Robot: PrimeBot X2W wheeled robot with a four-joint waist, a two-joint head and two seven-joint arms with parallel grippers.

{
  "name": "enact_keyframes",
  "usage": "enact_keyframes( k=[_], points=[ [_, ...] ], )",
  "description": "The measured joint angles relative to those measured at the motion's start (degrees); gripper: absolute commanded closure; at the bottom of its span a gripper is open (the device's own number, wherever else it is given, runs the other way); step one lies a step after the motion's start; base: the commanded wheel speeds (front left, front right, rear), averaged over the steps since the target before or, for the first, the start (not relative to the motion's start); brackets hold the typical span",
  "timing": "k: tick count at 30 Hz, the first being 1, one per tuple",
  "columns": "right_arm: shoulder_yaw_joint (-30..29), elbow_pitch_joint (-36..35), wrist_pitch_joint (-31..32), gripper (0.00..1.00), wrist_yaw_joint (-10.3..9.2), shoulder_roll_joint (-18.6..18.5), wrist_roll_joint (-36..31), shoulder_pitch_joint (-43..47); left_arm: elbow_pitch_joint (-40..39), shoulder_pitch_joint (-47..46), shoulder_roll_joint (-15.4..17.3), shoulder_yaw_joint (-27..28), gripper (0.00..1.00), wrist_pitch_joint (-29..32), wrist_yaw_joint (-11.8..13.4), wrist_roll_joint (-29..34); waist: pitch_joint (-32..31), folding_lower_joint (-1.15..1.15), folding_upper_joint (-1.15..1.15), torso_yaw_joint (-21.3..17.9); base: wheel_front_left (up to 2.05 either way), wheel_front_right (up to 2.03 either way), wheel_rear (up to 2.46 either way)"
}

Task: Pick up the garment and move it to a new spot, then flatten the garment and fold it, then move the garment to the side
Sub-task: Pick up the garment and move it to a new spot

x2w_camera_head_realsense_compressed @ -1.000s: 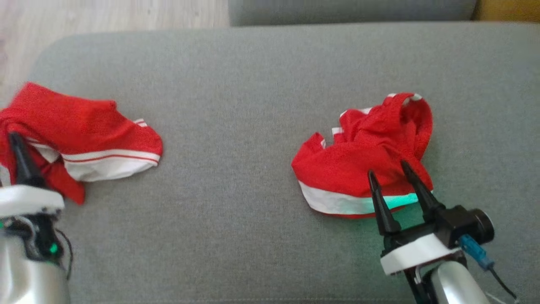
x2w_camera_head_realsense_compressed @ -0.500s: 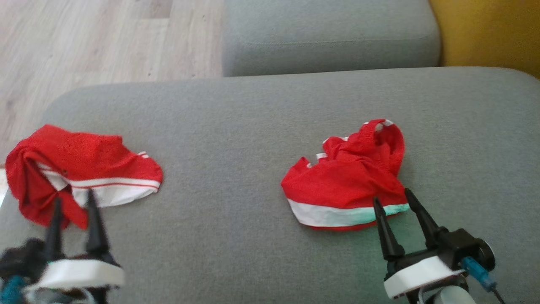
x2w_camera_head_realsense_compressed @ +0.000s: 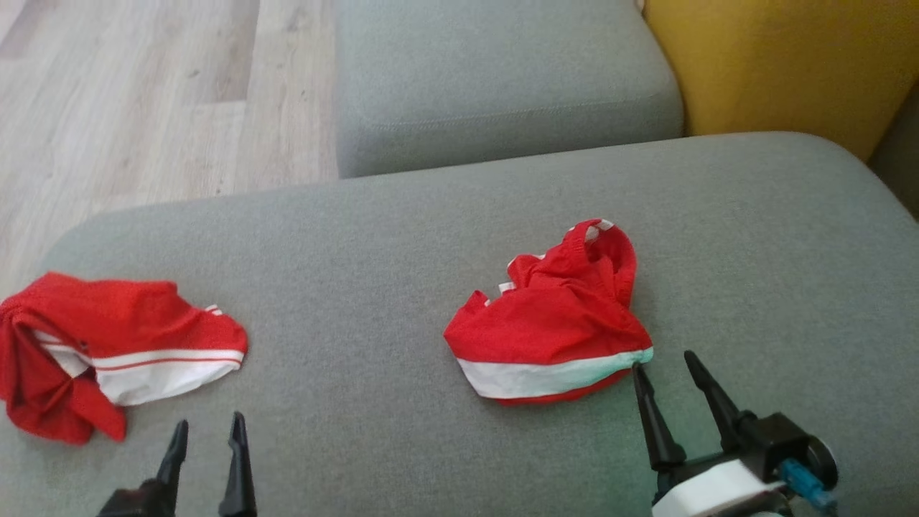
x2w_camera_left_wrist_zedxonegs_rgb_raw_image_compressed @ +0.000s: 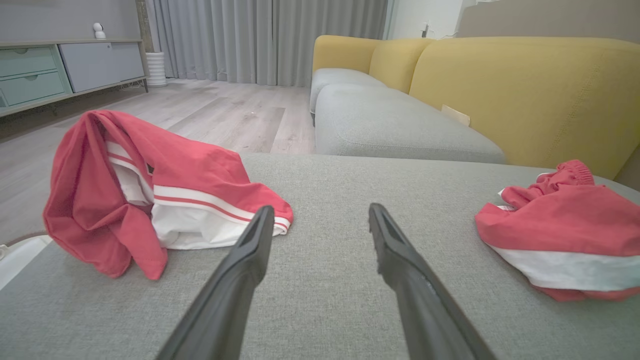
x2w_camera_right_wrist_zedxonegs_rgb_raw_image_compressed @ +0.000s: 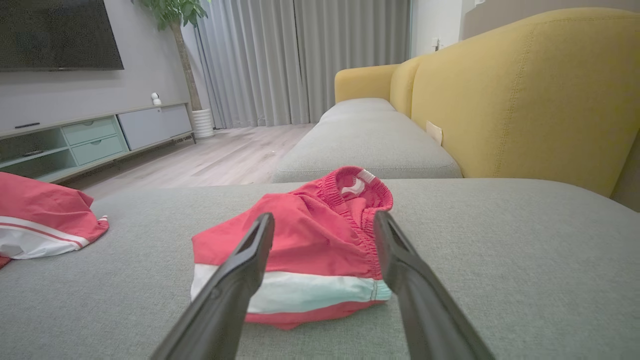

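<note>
We count two garments: left garment at lower left, centre garment mid-frame; left gripper, right gripper both wide.

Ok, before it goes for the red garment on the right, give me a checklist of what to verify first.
1. Right tool open and empty: ok.
2. Left tool open and empty: ok.
3. Right garment just ahead of the right tool: ok. Whether a fingertip touches its hem: no.
4. Right garment lying flat: not ok. It is crumpled, with the waistband bunched up.
5. Bare cushion between the two garments for a new spot: ok.
6. Left garment apart from the right one: ok.
</note>
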Motion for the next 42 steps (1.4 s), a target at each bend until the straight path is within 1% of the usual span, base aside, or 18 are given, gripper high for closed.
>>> enact_keyframes(
  k=[7,14,26,35,42],
  points=[
    [0.47,-0.43,0.00,0.00,0.00,0.01,-0.48,0.62,-0.08,1.23,0.08,-2.99,0.00,0.00,1.08,2.64,-1.38,0.00,0.00,-0.56,0.00,0.00,0.00],
    [0.82,-0.37,0.00,0.00,0.00,0.01,-0.48,1.86,-0.08,1.39,0.09,-3.85,0.00,0.00,1.04,4.64,-1.63,0.00,0.00,-0.85,0.00,0.00,0.00],
    [0.63,-0.35,0.00,0.00,0.00,0.01,-0.47,1.95,0.60,1.38,0.12,-4.97,0.00,0.00,1.07,5.57,-1.36,0.00,0.00,-0.15,0.00,0.00,0.00],
    [0.25,-0.32,0.00,0.00,0.00,0.01,-0.47,1.94,0.66,1.37,0.14,-5.88,0.00,0.00,1.80,5.60,-1.21,0.00,0.00,-0.10,0.00,0.00,0.00],
    [0.18,-0.33,-0.01,0.00,0.00,0.01,-0.47,1.94,0.92,1.32,0.16,-6.78,0.00,0.00,1.81,5.65,-0.96,0.00,0.00,-0.07,0.00,0.00,0.00]
  ],
)
